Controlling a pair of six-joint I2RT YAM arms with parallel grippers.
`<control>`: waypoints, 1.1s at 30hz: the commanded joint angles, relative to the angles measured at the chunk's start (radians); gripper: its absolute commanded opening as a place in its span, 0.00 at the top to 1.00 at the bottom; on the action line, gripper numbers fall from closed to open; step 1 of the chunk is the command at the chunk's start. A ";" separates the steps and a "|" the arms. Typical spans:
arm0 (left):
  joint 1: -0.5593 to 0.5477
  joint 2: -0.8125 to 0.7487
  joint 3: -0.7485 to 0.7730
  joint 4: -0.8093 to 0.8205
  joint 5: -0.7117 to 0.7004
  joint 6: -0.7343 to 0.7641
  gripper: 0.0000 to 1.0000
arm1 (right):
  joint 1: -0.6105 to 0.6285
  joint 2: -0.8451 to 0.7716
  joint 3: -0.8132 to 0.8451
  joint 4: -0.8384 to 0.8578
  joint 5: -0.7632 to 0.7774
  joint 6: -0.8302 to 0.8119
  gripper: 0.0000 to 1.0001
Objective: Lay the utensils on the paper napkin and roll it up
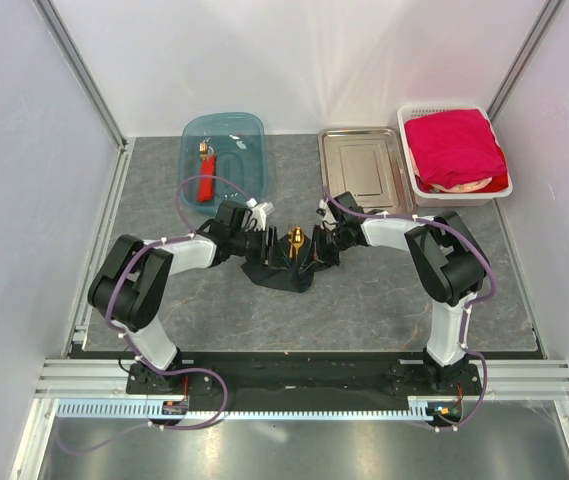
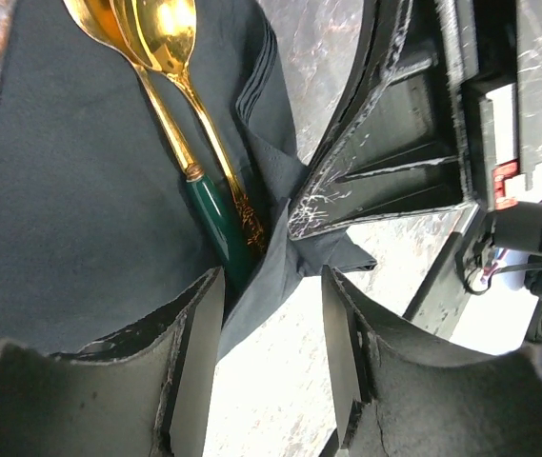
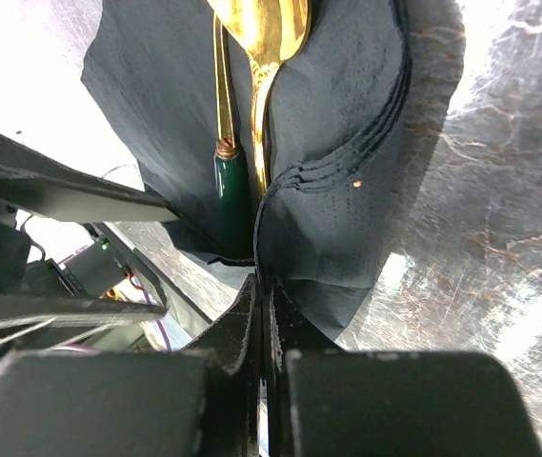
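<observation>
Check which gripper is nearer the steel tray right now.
Right. The right gripper sits just in front of the tray, by its near corner, shut on the napkin; the left gripper is further left, on the napkin's other side, open.

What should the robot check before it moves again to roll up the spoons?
1. The utensils lie on the paper napkin: ok.
2. The right gripper pinches the napkin's edge: ok, shut.
3. The left gripper is free to grab: ok, open, gripping nothing.
4. The napkin is rolled around the utensils: not ok, only partly folded.
5. Every utensil is inside: not ok, spoon bowls still uncovered.
</observation>
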 commanded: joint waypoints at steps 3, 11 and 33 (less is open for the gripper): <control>-0.009 0.018 0.029 0.011 -0.008 0.067 0.55 | -0.003 -0.015 0.039 -0.010 0.011 -0.011 1.00; -0.011 0.079 0.053 0.029 -0.018 0.041 0.87 | -0.005 -0.040 0.044 -0.010 -0.009 -0.029 1.00; -0.011 0.110 0.029 0.066 -0.130 -0.084 0.98 | 0.000 -0.061 0.047 0.108 -0.094 0.110 1.00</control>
